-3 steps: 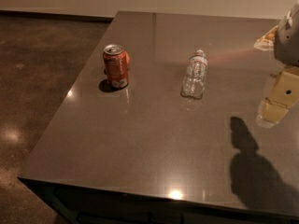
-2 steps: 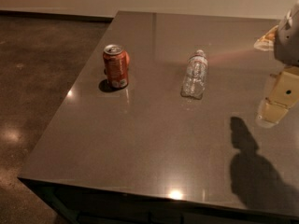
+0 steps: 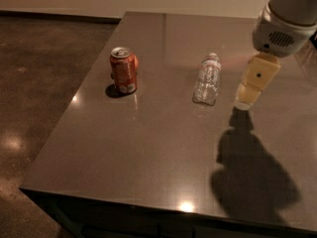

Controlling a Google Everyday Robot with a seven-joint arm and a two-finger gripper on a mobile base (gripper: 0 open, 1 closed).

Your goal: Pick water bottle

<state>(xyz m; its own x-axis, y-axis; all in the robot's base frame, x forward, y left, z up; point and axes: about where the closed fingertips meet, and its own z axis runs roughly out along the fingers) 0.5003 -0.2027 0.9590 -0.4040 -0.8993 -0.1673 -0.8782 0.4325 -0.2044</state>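
Big dark desk (image 3: 148, 152), and the claw (image 3: 247, 95) hangs over its right side, looks like the approach step; spread or pressed together, I cannot tell. Water bottle (image 3: 207, 79) lies flat mid-desk toward the far edge, just left of the claw, so next it needs to shift left and drop over it

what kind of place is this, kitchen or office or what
Probably an office break area or lab: a dark stone-like counter over a polished concrete floor, holding a soda can and a water bottle lying down. The end effector hangs right of the bottle.
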